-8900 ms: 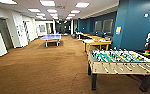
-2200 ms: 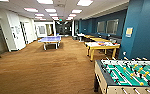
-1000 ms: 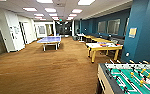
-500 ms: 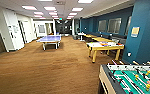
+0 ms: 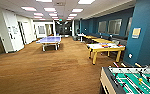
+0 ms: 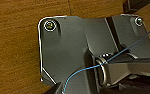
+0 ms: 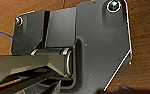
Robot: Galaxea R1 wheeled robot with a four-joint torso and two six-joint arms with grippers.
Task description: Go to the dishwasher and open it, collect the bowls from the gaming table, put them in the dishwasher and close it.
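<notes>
Green-field table-football gaming table (image 5: pixel 131 81) with rods, at the head view's lower right on brown carpet floor (image 5: pixel 48 70); yellow-legged counter (image 5: pixel 104 48) and blue table-tennis counter (image 5: pixel 50 40) beyond. Claw state cannot be told.

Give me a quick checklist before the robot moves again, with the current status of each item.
1. Table-football table in sight, near right: ok.
2. Bowls on its green field: cannot tell, none made out.
3. Brown carpet ahead free of obstacles: ok.
4. Yellow-legged table stands apart from the table-football table: ok.
5. Dishwasher located: not ok, none visible in this room.
6. Gripper state, both arms: cannot tell from the wrist views.
</notes>
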